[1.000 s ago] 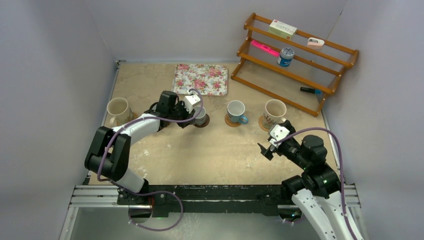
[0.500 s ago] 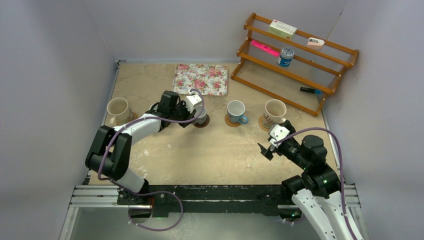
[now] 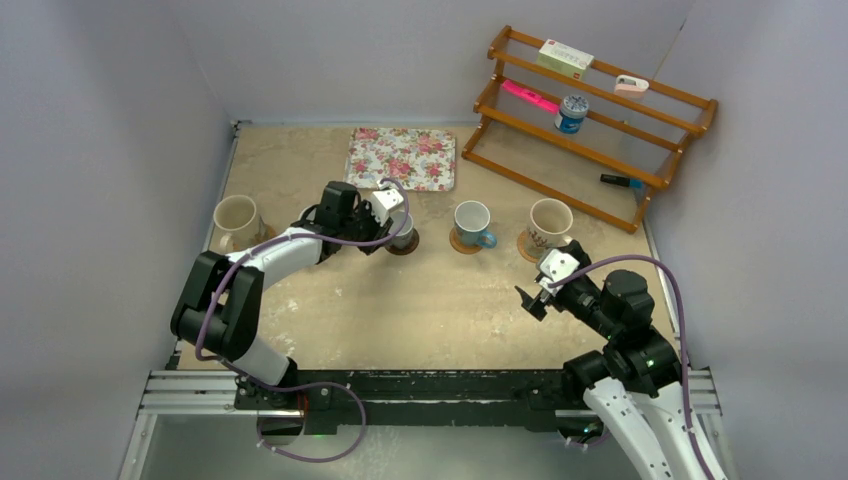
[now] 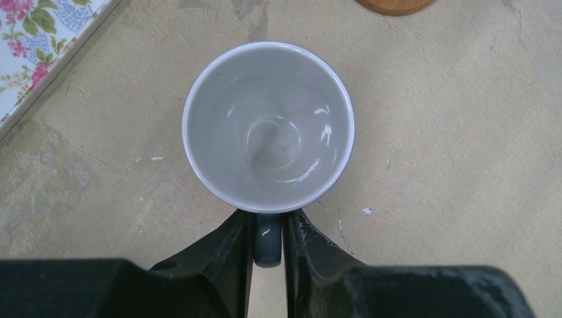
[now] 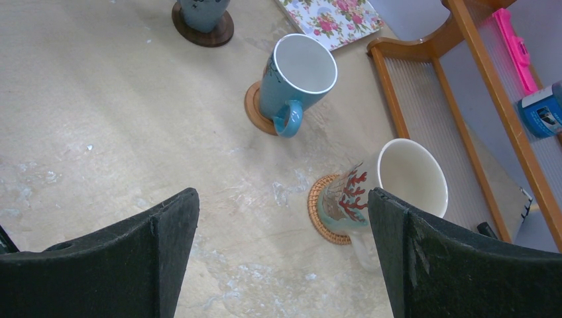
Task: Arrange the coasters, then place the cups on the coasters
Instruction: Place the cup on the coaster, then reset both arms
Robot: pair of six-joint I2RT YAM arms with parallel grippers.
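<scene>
So my left gripper [image 4: 268,228] is pinched on the handle [image 4: 267,246] of the little grey mug [image 4: 268,126], steadying it upright on the dark coaster [image 5: 199,36], while my right gripper [image 5: 283,218] hangs wide open

A robotics lab test cell: plain grey walls [image 3: 100,150] box in a scuffed beige tabletop [image 3: 430,310]; two robot arms [image 3: 270,255] bolted to an aluminium rail [image 3: 200,385] at 6 o'clock; staged props, cups [image 3: 471,218] mid-table, floral tray [image 3: 402,158] at 12 o'clock, wooden rack [image 3: 600,130] at 1 o'clock.
</scene>
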